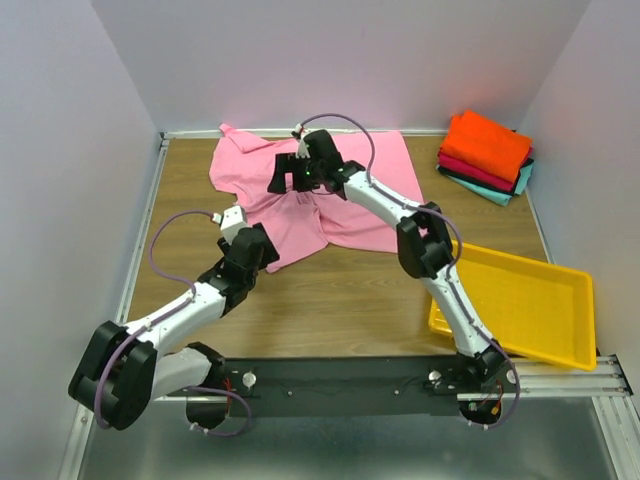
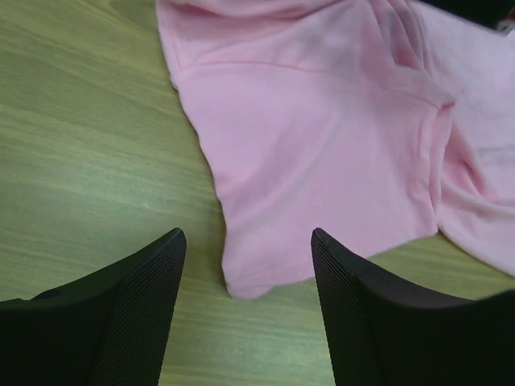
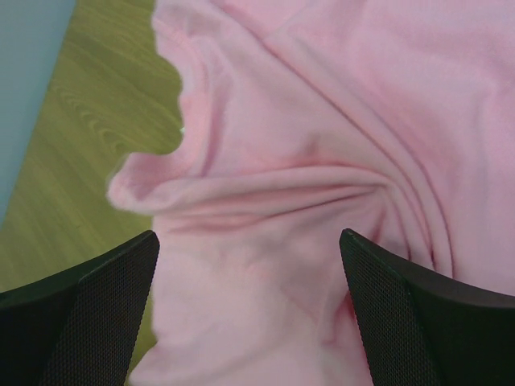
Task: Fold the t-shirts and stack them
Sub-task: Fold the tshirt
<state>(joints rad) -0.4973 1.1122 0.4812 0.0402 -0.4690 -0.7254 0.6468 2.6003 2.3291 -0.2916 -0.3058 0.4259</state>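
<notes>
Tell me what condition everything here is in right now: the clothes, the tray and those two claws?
pink t-shirt, unfolded, spread out and rumpled.
folded stack, shirts folded and piled, orange on top.
yellow tray, empty.
left gripper, open, over the pink shirt's near corner, holding nothing.
right gripper, open, over bunched pink cloth, holding nothing.

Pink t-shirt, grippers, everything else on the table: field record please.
pink t-shirt: unfolded, crumpled, far centre of table
left gripper: open, at the shirt's near corner
right gripper: open, over a wrinkled fold
folded stack: far right, orange on top
yellow tray: near right
</notes>
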